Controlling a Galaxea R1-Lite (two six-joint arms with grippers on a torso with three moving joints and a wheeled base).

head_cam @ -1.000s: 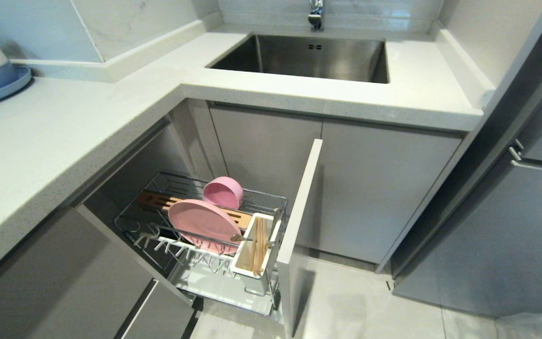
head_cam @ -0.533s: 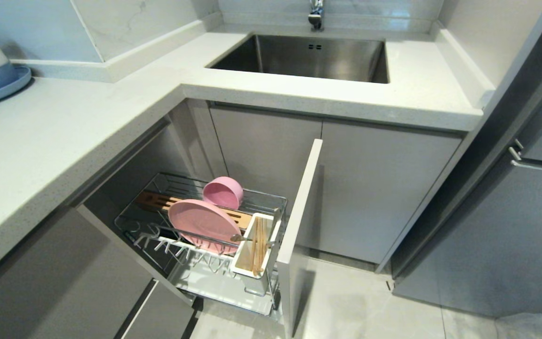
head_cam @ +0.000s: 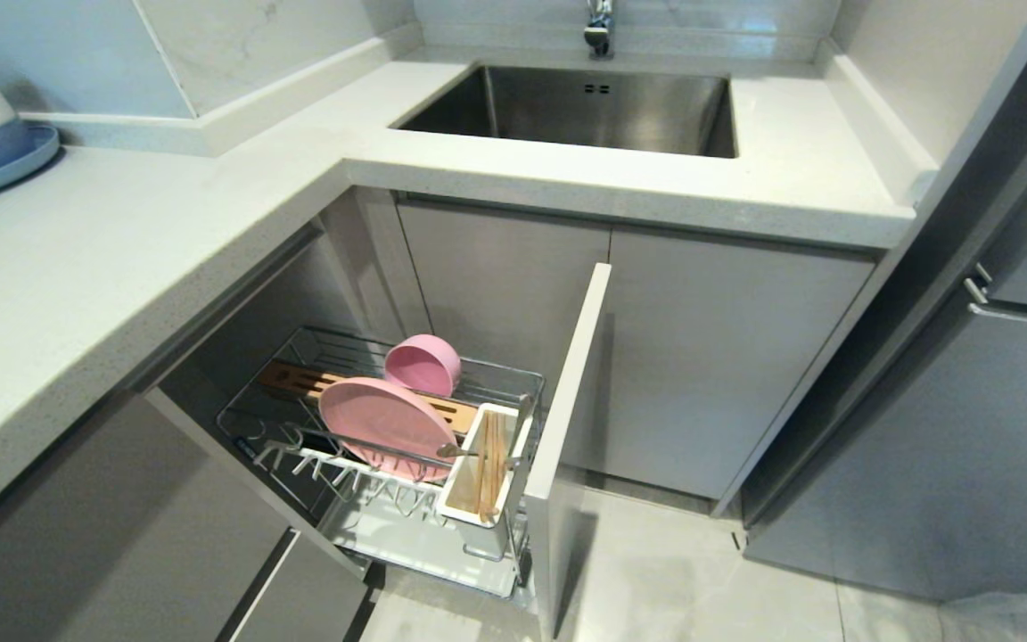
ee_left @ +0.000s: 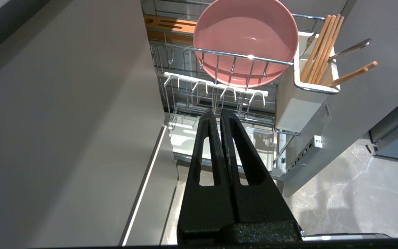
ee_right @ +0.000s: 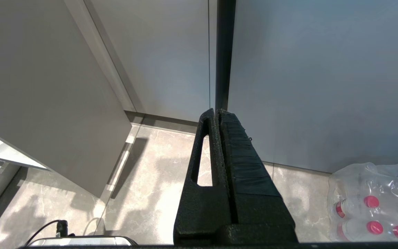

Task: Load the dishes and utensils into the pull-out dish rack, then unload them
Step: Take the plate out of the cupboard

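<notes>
rack (head_cam: 513, 379): plate (head_cam: 384, 426) in prongs | bowl (head_cam: 423, 364) behind plate | chopsticks (head_cam: 488, 464), fork (head_cam: 455, 451) in holder (head_cam: 458, 504), right of plate

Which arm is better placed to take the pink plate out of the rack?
Probably the left: the left gripper, shut and empty, faces the pull-out dish rack and the pink plate. The right gripper, also shut, faces cabinet doors, the fridge and floor.

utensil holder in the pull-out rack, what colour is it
White, a plain rectangular utensil holder; the left wrist view shows it best.
</notes>
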